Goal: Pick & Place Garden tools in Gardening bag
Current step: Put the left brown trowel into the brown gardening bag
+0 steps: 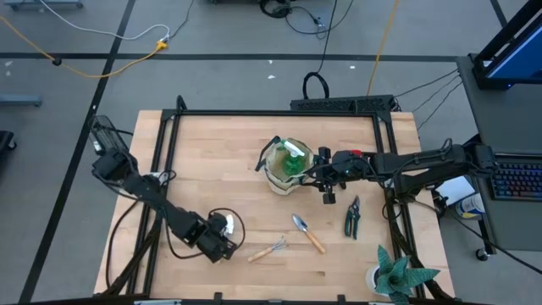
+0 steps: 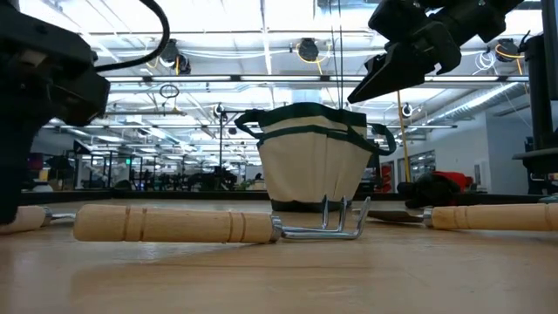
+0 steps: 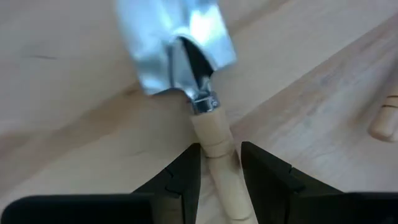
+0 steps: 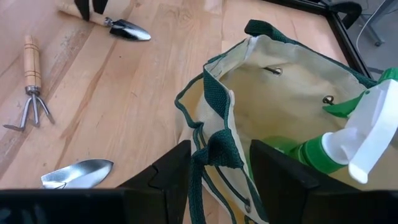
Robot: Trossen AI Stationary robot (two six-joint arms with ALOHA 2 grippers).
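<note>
My left gripper (image 1: 225, 227) is at the table's near left, part open around a wooden-handled trowel (image 3: 180, 50), which also shows in the right wrist view (image 4: 127, 29). The tan gardening bag (image 1: 286, 165) stands upright mid-table with the green spray bottle (image 4: 348, 143) inside. My right gripper (image 4: 217, 168) is open just above the bag's right rim, one finger on each side of a green strap (image 4: 214, 152); I see no touch. A hand rake (image 1: 269, 249), a second trowel (image 1: 307, 231) and the pruning shears (image 1: 351, 219) lie flat on the table. My left gripper has the trowel's wooden handle (image 3: 214, 140) between its two open fingers, close behind the metal collar at the blade end. The fingers lie along the handle, and the blade points away beyond the fingertips. The trowel rests on the table.
A spiky green plant in a white pot (image 1: 398, 273) stands at the near right corner. A black frame (image 1: 271, 113) runs round the table's far and side edges. In the low view something red (image 2: 446, 185) lies behind the bag to the right.
</note>
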